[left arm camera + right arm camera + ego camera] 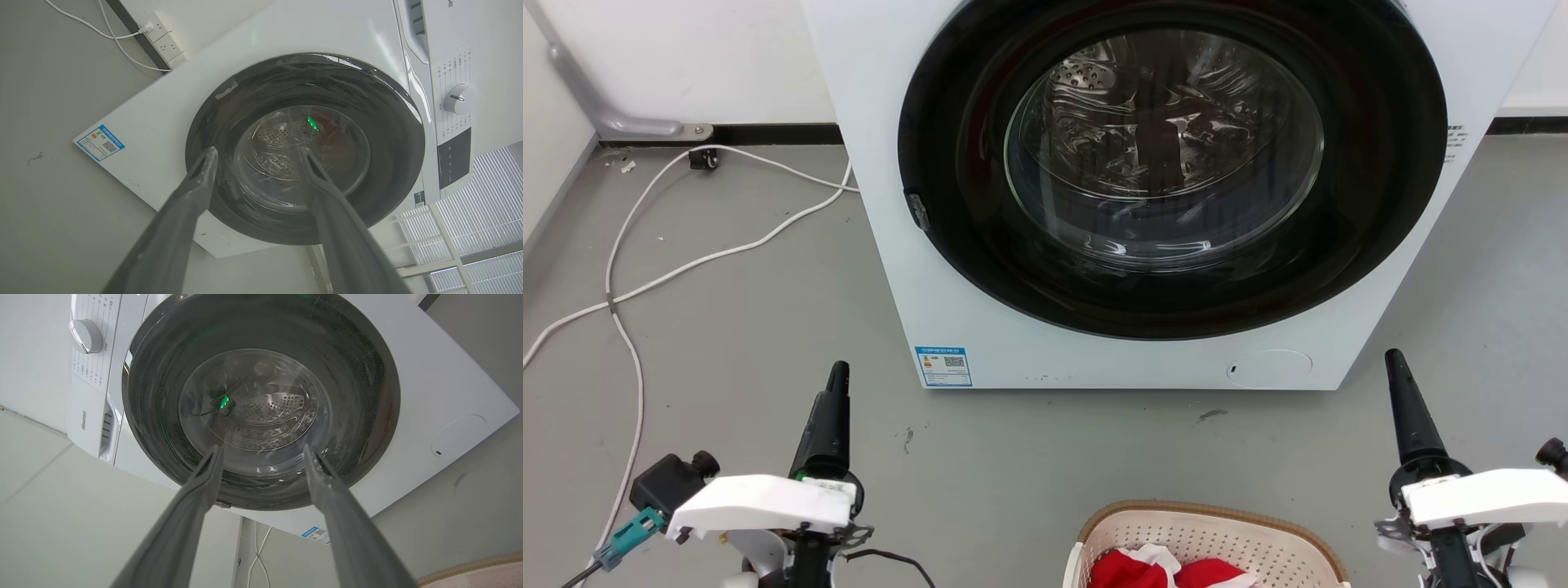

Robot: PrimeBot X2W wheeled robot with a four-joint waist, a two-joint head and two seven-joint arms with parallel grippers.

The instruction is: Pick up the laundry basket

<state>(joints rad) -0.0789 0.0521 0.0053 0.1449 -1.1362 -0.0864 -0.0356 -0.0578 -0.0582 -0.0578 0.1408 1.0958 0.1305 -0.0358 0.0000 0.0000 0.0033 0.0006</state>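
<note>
Head view: oval cream-white perforated plastic laundry basket with brown woven-look rim [1225, 513] sits on the grey floor [727, 327] at the bottom edge, between both arms, red cloth [1135, 570] inside. Judged light, stiff-walled, slightly springy; take hold at opposite rim sides. Left gripper [257, 154] and right gripper [263, 451]: fingers spread, grasping nothing, pointed at the white front-loading washer [947, 310].
</note>
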